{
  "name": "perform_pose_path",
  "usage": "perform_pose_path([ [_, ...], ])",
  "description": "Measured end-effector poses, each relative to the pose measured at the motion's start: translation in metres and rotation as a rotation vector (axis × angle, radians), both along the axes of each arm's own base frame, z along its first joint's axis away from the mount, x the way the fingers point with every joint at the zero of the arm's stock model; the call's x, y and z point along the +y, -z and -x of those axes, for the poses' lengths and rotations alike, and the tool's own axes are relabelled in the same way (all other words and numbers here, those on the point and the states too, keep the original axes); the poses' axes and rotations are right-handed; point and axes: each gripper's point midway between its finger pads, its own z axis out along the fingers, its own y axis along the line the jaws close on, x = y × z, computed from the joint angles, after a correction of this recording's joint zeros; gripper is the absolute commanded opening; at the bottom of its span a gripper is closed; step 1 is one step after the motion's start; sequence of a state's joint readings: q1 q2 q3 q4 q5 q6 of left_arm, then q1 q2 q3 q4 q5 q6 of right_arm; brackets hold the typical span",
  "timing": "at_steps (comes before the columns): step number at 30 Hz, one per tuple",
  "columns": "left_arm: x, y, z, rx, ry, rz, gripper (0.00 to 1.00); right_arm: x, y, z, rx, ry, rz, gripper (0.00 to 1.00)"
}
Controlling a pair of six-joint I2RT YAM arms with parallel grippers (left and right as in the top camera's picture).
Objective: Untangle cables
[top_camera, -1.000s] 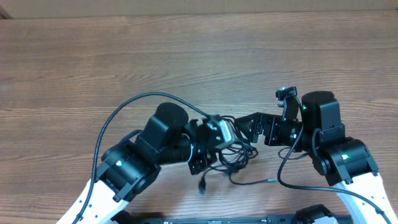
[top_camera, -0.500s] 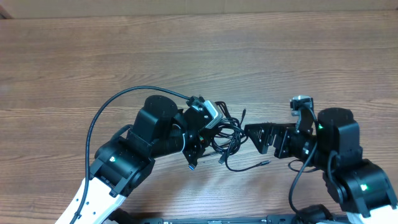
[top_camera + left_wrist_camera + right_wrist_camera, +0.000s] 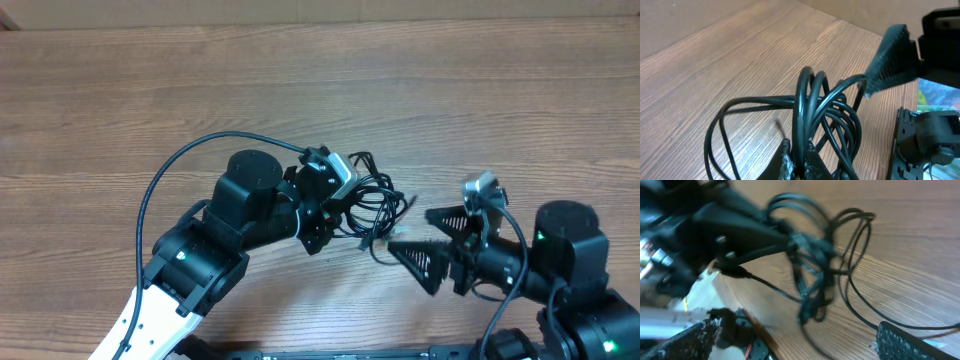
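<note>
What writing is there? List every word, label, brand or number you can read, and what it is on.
None readable. No lettering shows on the cables, the left claw, the right claw or the wooden table.
A coloured patch at the left wrist view's right edge is too blurred to read.

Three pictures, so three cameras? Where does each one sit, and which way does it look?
Overhead: fixed above, looking down on the table, the left arm, the right arm and the cables between them.
Left wrist: on the left arm, looking along the left pincer, shut on the cables.
Right wrist: on the right arm, facing the left arm past its own open right pincer.
Shared: all three show the cables.
</note>
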State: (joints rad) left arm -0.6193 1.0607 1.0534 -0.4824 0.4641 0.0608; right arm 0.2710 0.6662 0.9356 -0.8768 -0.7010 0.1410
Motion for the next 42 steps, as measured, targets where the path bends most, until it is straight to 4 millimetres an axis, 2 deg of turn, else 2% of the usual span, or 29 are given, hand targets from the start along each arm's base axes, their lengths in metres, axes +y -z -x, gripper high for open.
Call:
perform_pose_path([
  [3, -0.005, -0.007, 0.004, -0.008, 0.036, 0.032, 0.04, 0.003, -0.004, 0.006, -0.034, -0.042, -0.003, 1.00],
  [12, -0.021, -0.029, 0.026, -0.024, 0.201, 0.139, 0.04, 0.007, -0.005, 0.014, -0.085, -0.117, 0.005, 0.83],
  [19, -0.026, -0.040, 0.041, -0.010, 0.288, 0.195, 0.04, 0.010, -0.007, 0.019, -0.114, -0.165, 0.002, 0.51],
  [25, -0.027, -0.041, 0.044, 0.020, 0.299, 0.209, 0.04, 0.013, -0.010, 0.024, -0.118, -0.198, -0.016, 0.36],
  [36, -0.026, -0.036, 0.047, 0.078, 0.293, 0.205, 0.04, 0.014, -0.011, 0.026, -0.118, -0.211, -0.024, 0.33],
  [38, -0.026, -0.036, 0.047, 0.079, 0.293, 0.205, 0.04, 0.014, -0.012, 0.026, -0.124, -0.210, -0.025, 0.24],
  [40, -0.025, -0.033, 0.048, 0.093, 0.291, 0.199, 0.04, 0.015, -0.014, 0.025, -0.131, -0.209, -0.028, 0.04],
  [42, -0.025, -0.032, 0.049, 0.099, 0.292, 0.197, 0.04, 0.015, -0.016, 0.023, -0.145, -0.206, -0.030, 0.04],
])
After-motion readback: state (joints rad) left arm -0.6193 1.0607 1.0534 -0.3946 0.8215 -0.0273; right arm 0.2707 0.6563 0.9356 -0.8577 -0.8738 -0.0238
